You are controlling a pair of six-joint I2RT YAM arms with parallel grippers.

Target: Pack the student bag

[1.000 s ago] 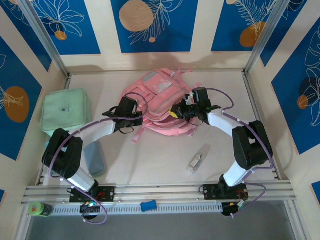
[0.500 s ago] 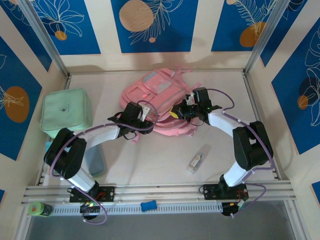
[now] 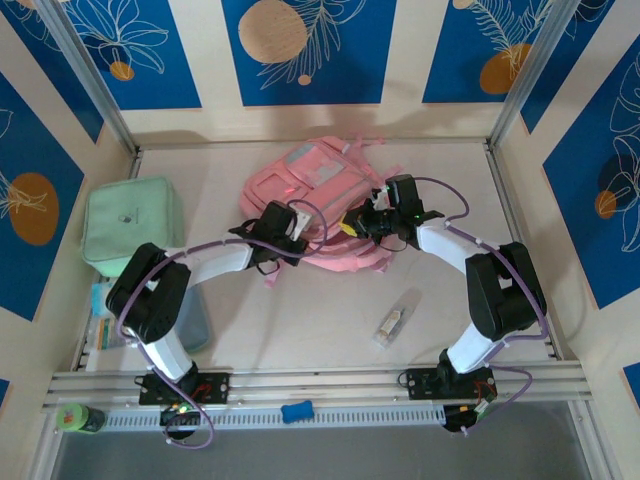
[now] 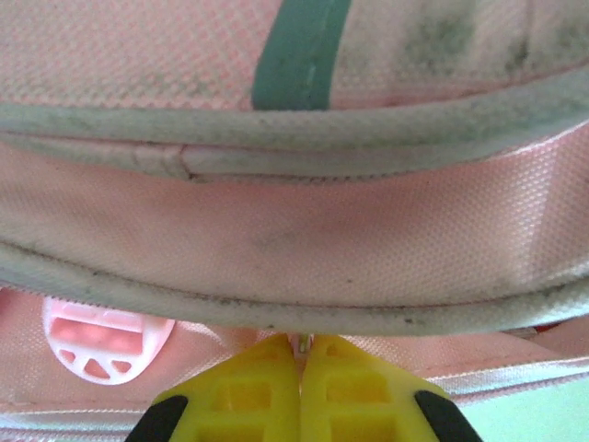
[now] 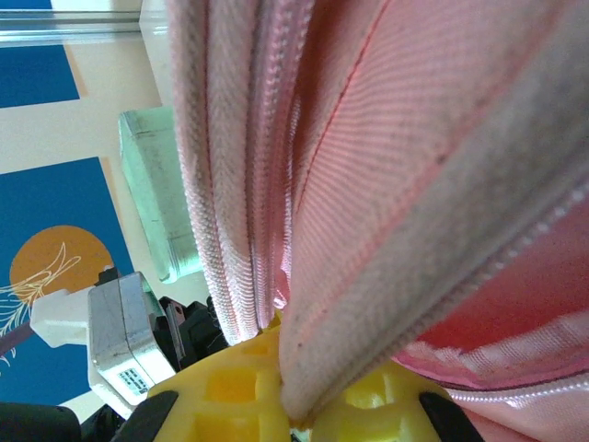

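Tabletop (image 3: pixel 300 310), student bag (image 3: pixel 310 180) in right gripper (image 3: pixel 355 224)

A pale tabletop (image 3: pixel 300 310) spreads beneath the left hand (image 3: pixel 298 230) and the right hand (image 3: pixel 355 224). Beyond them and out to either side stand cream walls (image 3: pixel 200 60) with blue panels (image 3: pixel 350 65) — white leaf outlines, orange discs — and metal posts (image 3: pixel 88 80) at the far corners.

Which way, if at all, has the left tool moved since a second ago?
Yes. The left tool has slid right along the student bag, away from the mint-green case.
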